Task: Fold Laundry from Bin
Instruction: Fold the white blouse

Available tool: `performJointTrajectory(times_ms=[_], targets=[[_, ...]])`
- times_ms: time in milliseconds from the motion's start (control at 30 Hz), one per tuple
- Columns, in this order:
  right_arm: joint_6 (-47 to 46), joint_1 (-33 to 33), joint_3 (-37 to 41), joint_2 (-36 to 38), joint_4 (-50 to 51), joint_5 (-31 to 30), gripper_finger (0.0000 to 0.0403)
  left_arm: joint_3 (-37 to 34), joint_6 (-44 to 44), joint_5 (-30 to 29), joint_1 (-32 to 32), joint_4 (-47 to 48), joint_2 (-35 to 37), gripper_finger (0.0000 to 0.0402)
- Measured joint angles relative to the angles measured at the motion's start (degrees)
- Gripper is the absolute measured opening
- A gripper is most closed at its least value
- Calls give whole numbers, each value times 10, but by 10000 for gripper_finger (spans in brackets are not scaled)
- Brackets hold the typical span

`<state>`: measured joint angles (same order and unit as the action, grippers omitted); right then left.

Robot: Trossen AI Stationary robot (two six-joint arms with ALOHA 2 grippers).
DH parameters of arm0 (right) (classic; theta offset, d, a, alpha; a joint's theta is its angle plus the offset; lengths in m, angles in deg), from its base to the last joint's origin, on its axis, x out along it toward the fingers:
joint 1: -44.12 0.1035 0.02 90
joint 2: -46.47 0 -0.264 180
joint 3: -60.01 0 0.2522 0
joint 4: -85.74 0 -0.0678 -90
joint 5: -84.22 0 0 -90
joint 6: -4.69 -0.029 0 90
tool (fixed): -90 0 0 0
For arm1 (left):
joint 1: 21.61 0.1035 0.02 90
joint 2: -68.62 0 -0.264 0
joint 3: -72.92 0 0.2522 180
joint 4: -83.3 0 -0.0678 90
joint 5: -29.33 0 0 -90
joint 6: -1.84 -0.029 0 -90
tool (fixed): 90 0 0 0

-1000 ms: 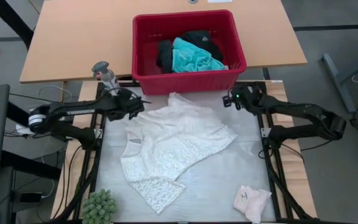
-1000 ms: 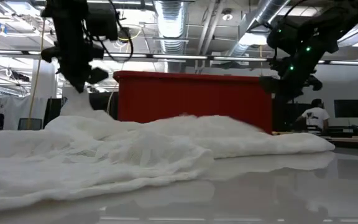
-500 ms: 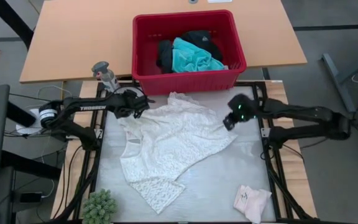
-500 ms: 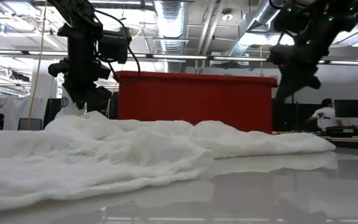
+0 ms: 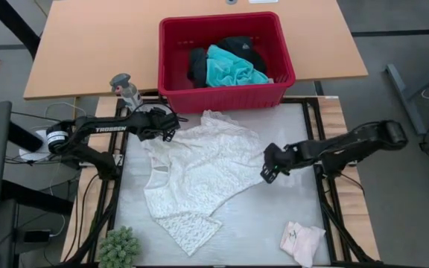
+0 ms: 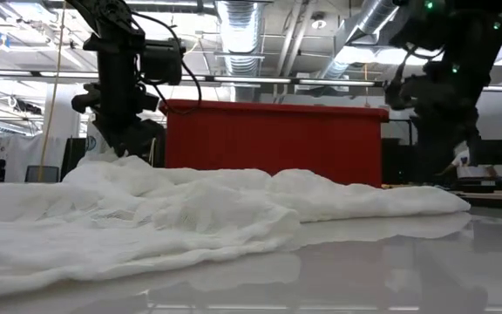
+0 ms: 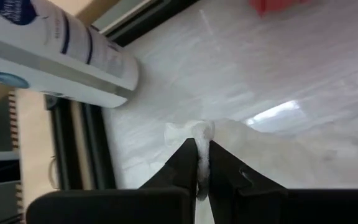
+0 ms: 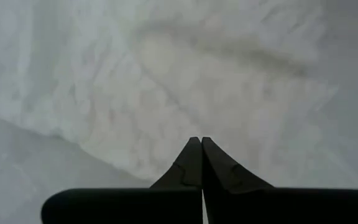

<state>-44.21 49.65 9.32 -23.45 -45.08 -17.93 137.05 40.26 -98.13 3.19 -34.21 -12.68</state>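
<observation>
One white lacy top (image 5: 203,173) spread crumpled on tabletop (image 5: 274,216) before red bin (image 5: 226,95); soft, light, snag-prone, best pinched at hems; left claw (image 7: 202,176) clamped on far corner, right claw (image 5: 265,172) together at near-side edge, grip uncertain.

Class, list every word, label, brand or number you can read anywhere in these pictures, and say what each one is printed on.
"TROSSEN": white letters on the dark left robot arm, high view; small, only just readable.
Dark blue print on the white cylindrical spray bottle, left wrist view: cut off and blurred, unreadable.
Small dark mark on the small pale pink-white cloth piece, high view: too small to read.
</observation>
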Motion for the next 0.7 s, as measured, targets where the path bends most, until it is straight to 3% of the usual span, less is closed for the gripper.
performJointTrajectory(times_ms=[200,367,700], targets=[[-45,24,0,-95,-34,-10,19,0,1,2,0,0,0,12],[-100,63,-3,-146,-78,34,19,0,2,31,-1,0,0,12],[-431,268,-36,-158,-114,51,18,0,12,135,-61,-40,0,12]])
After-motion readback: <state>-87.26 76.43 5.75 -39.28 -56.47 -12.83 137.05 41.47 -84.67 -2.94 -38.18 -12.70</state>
